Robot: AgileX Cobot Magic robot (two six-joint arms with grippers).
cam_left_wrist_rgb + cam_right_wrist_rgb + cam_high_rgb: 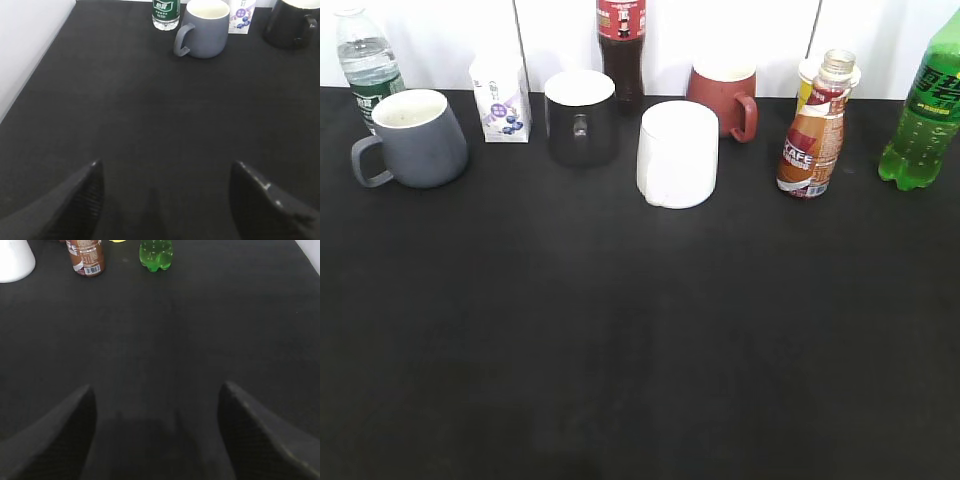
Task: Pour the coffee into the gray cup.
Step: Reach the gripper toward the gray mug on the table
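Note:
The coffee bottle [814, 128] with its orange, red and white CAFE label stands upright at the back right, its cap off; its lower part shows in the right wrist view [85, 257]. The gray cup [412, 138] stands at the back left, handle to the left, and shows in the left wrist view [204, 28]. My left gripper [165, 172] is open and empty, well above the black table, well short of the cup. My right gripper [155, 395] is open and empty, well short of the bottle. Neither gripper shows in the exterior view.
Along the back stand a water bottle [365, 62], a small milk carton [501, 98], a shiny black mug [579, 117], a tall cola bottle [622, 48], a white mug [678, 153], a red mug [725, 97] and a green soda bottle [925, 112].

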